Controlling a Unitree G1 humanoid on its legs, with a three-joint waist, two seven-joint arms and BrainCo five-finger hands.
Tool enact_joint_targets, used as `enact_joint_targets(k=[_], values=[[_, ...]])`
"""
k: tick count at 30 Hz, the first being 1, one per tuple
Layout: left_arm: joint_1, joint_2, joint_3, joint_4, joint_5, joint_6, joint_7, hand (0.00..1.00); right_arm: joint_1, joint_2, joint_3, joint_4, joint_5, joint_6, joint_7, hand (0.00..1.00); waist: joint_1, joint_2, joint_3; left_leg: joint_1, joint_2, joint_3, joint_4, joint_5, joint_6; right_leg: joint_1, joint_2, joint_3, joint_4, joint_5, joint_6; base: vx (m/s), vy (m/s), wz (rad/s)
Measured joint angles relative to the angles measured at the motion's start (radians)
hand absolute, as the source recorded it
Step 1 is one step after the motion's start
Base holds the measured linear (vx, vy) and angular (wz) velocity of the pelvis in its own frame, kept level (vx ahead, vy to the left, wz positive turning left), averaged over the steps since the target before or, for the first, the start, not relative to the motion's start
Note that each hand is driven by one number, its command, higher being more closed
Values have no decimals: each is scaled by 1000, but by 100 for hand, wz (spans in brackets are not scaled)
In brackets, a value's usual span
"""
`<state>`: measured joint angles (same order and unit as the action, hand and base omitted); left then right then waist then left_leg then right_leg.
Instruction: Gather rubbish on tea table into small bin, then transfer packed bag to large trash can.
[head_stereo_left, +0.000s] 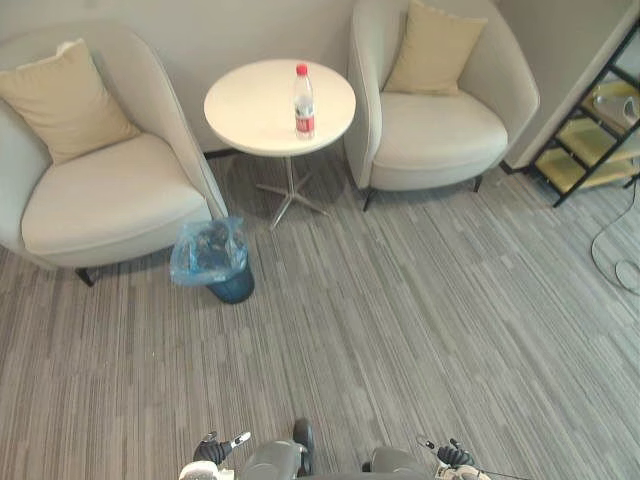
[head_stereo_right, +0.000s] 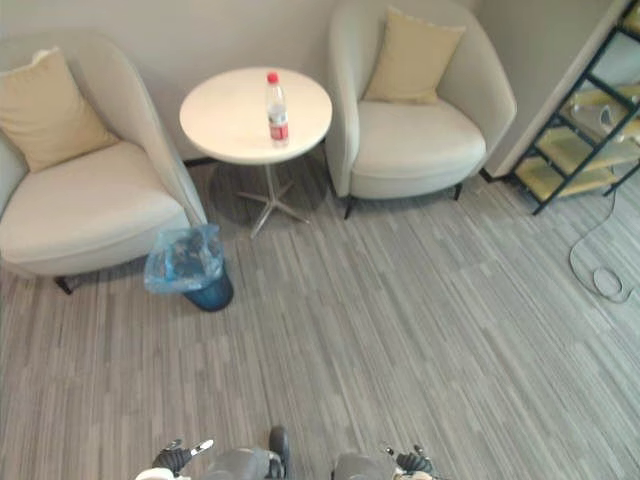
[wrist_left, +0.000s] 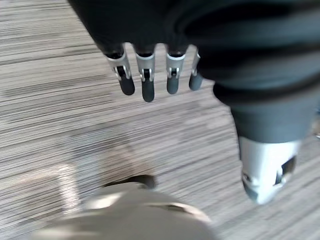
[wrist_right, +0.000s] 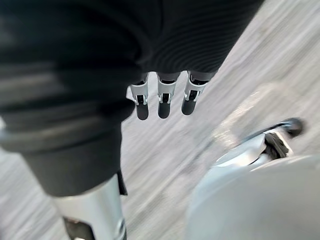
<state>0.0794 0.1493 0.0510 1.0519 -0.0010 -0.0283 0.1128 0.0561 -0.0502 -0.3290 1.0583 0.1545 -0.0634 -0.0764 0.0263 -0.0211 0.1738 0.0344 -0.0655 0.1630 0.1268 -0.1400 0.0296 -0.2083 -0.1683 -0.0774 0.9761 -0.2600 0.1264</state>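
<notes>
bottle (head_stereo_left: 304, 100) stands upright on table (head_stereo_left: 250, 110), right of centre, the one bit of rubbish up there. bin (head_stereo_left: 232, 288) with blue bag (head_stereo_left: 205, 250) sits on floor near the table base, against left chair (head_stereo_left: 110, 200): short drop from tabletop. left hand (wrist_left: 148, 85) and right hand (wrist_right: 163, 100) hang low, fingers relaxed, empty. robot is well apart, so approach likely comes first.

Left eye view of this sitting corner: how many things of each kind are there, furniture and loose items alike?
Armchairs: 2
Cushions: 2
Round tea table: 1
Water bottle: 1
Small bin: 1
Black shelf rack: 1
Total: 8
</notes>
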Motion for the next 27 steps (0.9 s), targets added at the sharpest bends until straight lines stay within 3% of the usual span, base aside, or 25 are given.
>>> enact_joint_targets(k=[2,4,6,7,8,9,10,12,13,15,17,18,20,21,22,23,24,26,27], values=[[-18,-9,0,-1,-1,-3,0,0,-9,0,0,-20,-2,-4,1,0,-8,13,9,99,18,-18,-60,-2,-4,-55,-27,-110,-85,-31,-36,451,6,25],[-27,-14,0,-1,-1,-4,0,0,-20,0,1,-20,-3,-6,3,0,-14,15,10,135,34,-29,-73,-10,-16,-93,-17,-134,-203,-29,-42,357,-49,30],[-35,-28,-1,-2,-1,-7,-1,0,-30,0,2,-17,-4,-7,9,0,-28,16,13,172,63,-49,-76,-42,-23,-123,32,-105,-458,57,-50,481,-151,49],[-35,-33,0,-2,-1,-10,-3,0,-29,0,17,-5,-5,-6,11,0,-29,0,13,195,62,-79,-74,-73,-38,-119,51,-47,-611,171,-58,535,-247,70],[-34,-38,3,-2,0,-10,-4,0,-17,1,20,13,-5,-5,14,0,-34,-26,7,230,47,-118,-71,-114,-56,-114,48,-2,-643,265,-80,463,-258,70],[-38,-47,12,3,-1,-8,-3,0,-20,-1,15,18,0,-5,17,0,-37,-21,7,246,57,-132,-69,-134,-63,-115,58,-1,-601,243,-92,541,-322,55],[-31,-89,37,1,-1,-10,-4,0,-23,-32,18,28,-8,-3,17,0,-30,25,1,243,93,-148,-27,-143,-71,-111,78,-25,-562,194,-107,440,-267,35],[-30,-120,51,-22,1,-10,-4,0,-19,-39,13,25,-6,-3,16,0,-30,49,-2,133,125,-158,216,-152,-89,-64,87,-60,-604,162,-120,407,-257,40],[-31,-123,63,-28,1,-8,-4,0,-16,-47,14,16,-1,-4,13,0,-32,69,6,23,159,-155,450,-127,-129,-5,108,-88,-654,143,-120,325,-215,42],[-29,-132,87,-62,-1,-9,-5,0,-15,-54,24,16,-1,3,4,0,-24,79,23,-98,238,-98,725,-117,-160,105,136,-122,-712,120,-141,438,-227,46],[-30,-129,86,-79,-2,-11,-3,0,-15,-46,45,19,1,5,-1,0,-11,62,32,-161,268,-21,779,-127,-145,195,134,-148,-749,113,-145,415,-175,30],[-32,-125,83,-92,-3,-15,-3,0,-23,-32,59,17,3,4,-3,0,4,53,30,-221,260,43,691,-138,-122,254,130,-163,-804,104,-139,300,-80,6],[-39,-124,68,-97,-5,-18,-3,0,-32,-21,60,18,4,4,-2,0,14,51,31,-250,225,64,525,-134,-111,284,120,-164,-836,101,-129,289,-10,4],[-43,-123,65,-95,-6,-21,-3,0,-37,-11,58,21,4,5,-2,0,20,51,31,-263,171,58,307,-82,-104,315,105,-166,-858,92,-113,383,76,7],[-42,-124,66,-92,-13,-24,-1,0,-34,-11,57,25,3,4,-2,0,30,54,29,-252,133,27,131,26,-102,339,102,-161,-880,83,-98,410,108,-2],[-42,-126,65,-91,-22,-26,0,0,-35,-12,58,29,3,5,-2,0,38,52,30,-240,123,15,96,94,-105,349,101,-151,-889,80,-89,441,150,-20],[-45,-121,63,-86,-24,-30,1,0,-35,-10,58,37,3,5,-3,0,46,36,25,-222,100,17,66,137,-59,370,95,-126,-907,74,-74,497,152,-12],[-60,-90,51,-68,-23,-28,-3,0,-48,19,59,54,-1,6,-1,0,35,-6,15,-216,68,42,111,92,2,386,49,-81,-908,81,-59,588,188,-10],[-59,-91,51,-67,-22,-29,-2,0,-44,20,68,53,-1,6,-1,0,46,-11,9,-201,66,55,131,56,8,384,41,-44,-874,80,-57,360,136,-28]])
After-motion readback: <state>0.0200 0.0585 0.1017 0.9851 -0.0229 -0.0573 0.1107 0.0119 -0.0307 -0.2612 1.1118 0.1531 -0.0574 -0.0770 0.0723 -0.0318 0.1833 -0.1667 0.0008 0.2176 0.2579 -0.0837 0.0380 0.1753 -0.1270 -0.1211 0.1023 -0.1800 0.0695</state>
